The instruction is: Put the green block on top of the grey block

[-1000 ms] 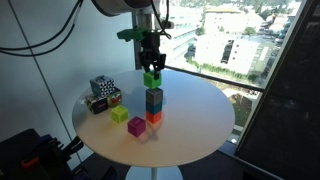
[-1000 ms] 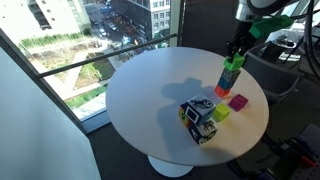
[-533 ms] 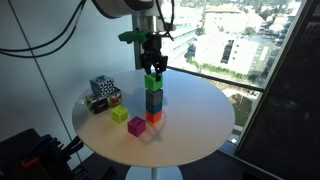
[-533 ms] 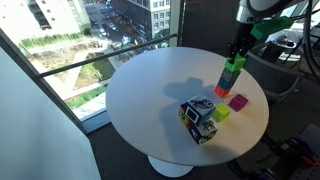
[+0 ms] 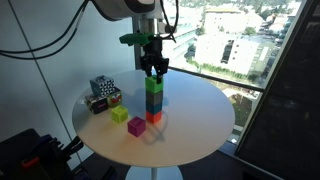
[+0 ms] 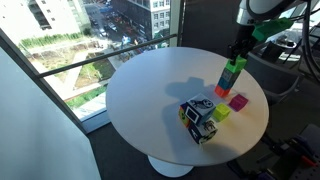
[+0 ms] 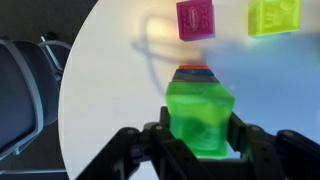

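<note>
My gripper [image 5: 153, 70] is shut on the bright green block [image 5: 153, 85], which also shows in the wrist view [image 7: 200, 118] between the fingers. I hold it straight over a small stack: the dark grey block [image 5: 153, 102] standing on a blue block on an orange-red cube [image 5: 153, 117]. The green block sits right at the grey block's top; I cannot tell if they touch. In an exterior view the gripper [image 6: 238, 56], the green block [image 6: 235, 68] and the grey block [image 6: 229, 80] show at the table's far right. In the wrist view only a thin strip of the stacked blocks peeks out.
A round white table [image 5: 200, 110] carries a magenta cube [image 5: 137, 126] and a yellow-lime cube [image 5: 120, 114] near the stack, and a larger black-and-white patterned cube [image 5: 101, 88] further off. A window stands behind. A dark chair [image 7: 25, 90] is beside the table.
The gripper has come down a little with the green block, bringing it closer onto the top of the stack. Nothing else moved.
</note>
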`<state>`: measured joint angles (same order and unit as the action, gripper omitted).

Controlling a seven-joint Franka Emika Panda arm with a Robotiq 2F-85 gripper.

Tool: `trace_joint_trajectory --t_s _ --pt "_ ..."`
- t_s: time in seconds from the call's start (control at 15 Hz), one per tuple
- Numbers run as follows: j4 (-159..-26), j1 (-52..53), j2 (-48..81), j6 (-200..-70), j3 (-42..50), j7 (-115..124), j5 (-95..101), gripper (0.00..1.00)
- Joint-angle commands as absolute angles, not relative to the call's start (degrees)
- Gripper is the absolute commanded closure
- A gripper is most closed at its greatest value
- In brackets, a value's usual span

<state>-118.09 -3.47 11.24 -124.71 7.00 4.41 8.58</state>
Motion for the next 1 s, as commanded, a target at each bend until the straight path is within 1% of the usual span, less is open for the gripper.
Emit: trace_joint_trajectory --t_s 0.0,0.13,0.2,0.27,0.93 --pt "-117.98 -4.25 11.46 -125.40 6.99 2.95 9.76 0.29" --pt "-118.10 -4.29 11.53 -125.38 7.04 2.77 9.69 0.14" --pt "-118.14 -4.33 11.50 -125.36 7.04 2.68 9.58 0.05" --pt "-118.16 -4.37 11.41 -125.24 7.02 2.60 9.43 0.01" --pt "-118.28 -4.61 7.95 -120.95 6.35 2.14 4.16 0.00"
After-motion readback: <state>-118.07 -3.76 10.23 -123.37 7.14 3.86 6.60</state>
